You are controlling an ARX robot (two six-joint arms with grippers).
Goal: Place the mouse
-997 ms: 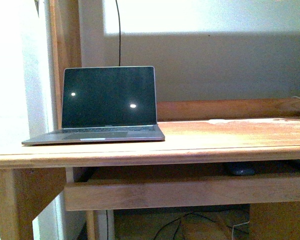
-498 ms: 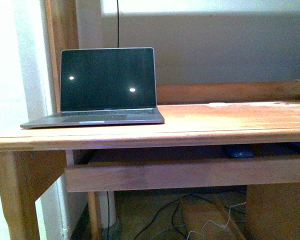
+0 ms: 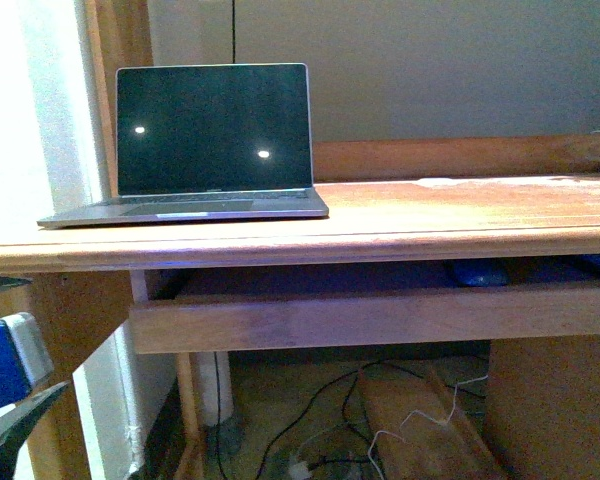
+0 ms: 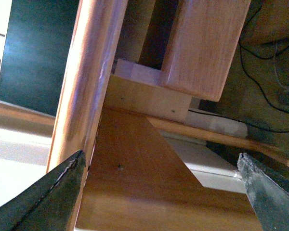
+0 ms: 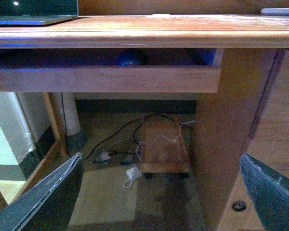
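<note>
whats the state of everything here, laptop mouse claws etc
laptop: lid open, screen dark, sitting on the desktop
mouse: lying on the under-desk shelf behind its front rail, not held
left claw: open, empty
right claw: open, empty

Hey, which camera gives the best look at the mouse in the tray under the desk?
The right wrist view: the mouse shows as a rounded dome above the tray's front board. The front view catches the mouse only as a small dark sliver. The left wrist view misses it entirely.
</note>
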